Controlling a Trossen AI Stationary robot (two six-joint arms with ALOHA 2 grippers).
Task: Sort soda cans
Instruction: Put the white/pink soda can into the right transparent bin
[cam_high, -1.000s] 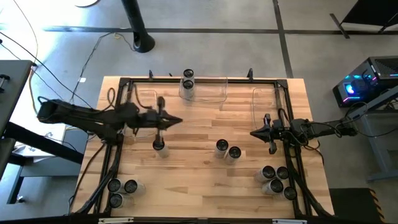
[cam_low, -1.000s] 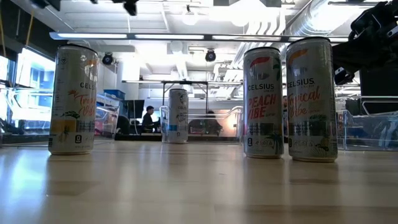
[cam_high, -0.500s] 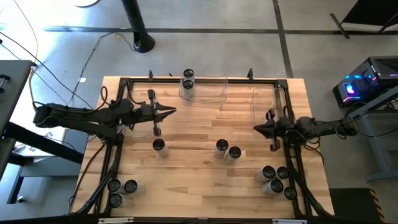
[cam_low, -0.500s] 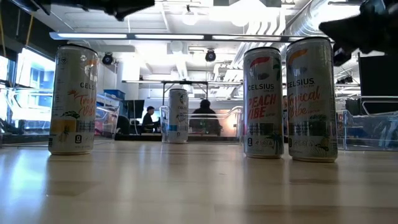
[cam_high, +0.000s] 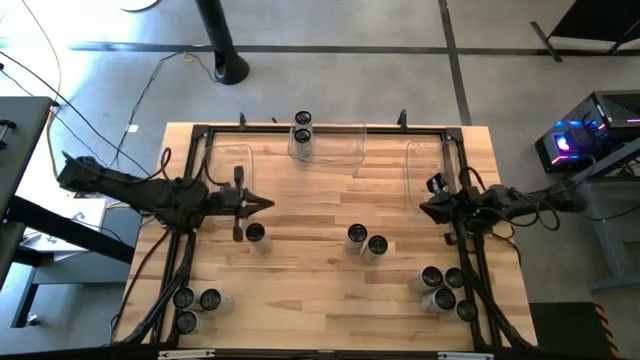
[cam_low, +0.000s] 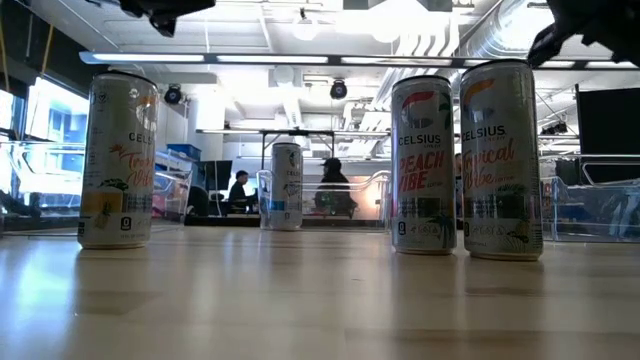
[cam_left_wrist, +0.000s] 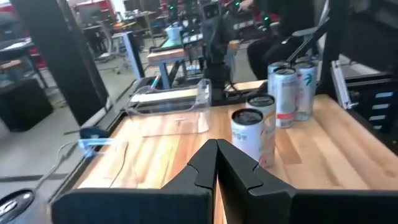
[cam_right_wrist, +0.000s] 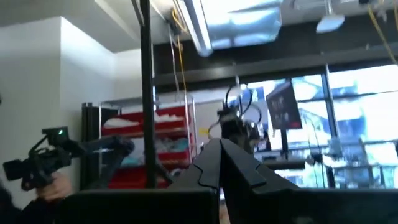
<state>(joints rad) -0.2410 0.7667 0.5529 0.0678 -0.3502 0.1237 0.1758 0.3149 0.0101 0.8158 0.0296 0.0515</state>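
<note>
Several silvery-white soda cans stand upright on the wooden table. One stands alone (cam_high: 255, 233), next to my left gripper (cam_high: 266, 205), which hovers above the table just far of it, shut and empty. In the left wrist view this gripper (cam_left_wrist: 216, 149) points at a can (cam_left_wrist: 249, 134) with others (cam_left_wrist: 285, 93) behind. A pair (cam_high: 365, 239) stands mid-table, a cluster (cam_high: 443, 290) at the near right, three (cam_high: 193, 305) at the near left, and two (cam_high: 302, 128) in the far bin. My right gripper (cam_high: 424, 207) is raised by the right edge, shut and empty, pointing up into the room (cam_right_wrist: 219, 146).
Three clear plastic bins sit on the table: one at the far edge (cam_high: 340, 148), one far left (cam_high: 228, 160), one far right (cam_high: 428, 165). A black frame (cam_high: 460, 150) runs around the tabletop. People show in the room behind the table (cam_low: 330, 185).
My left gripper has drawn back toward the table's left edge, swinging first toward the far side and then toward the near side, ending beside the lone can. My right gripper has pulled back toward the right edge and risen. No can has moved.
</note>
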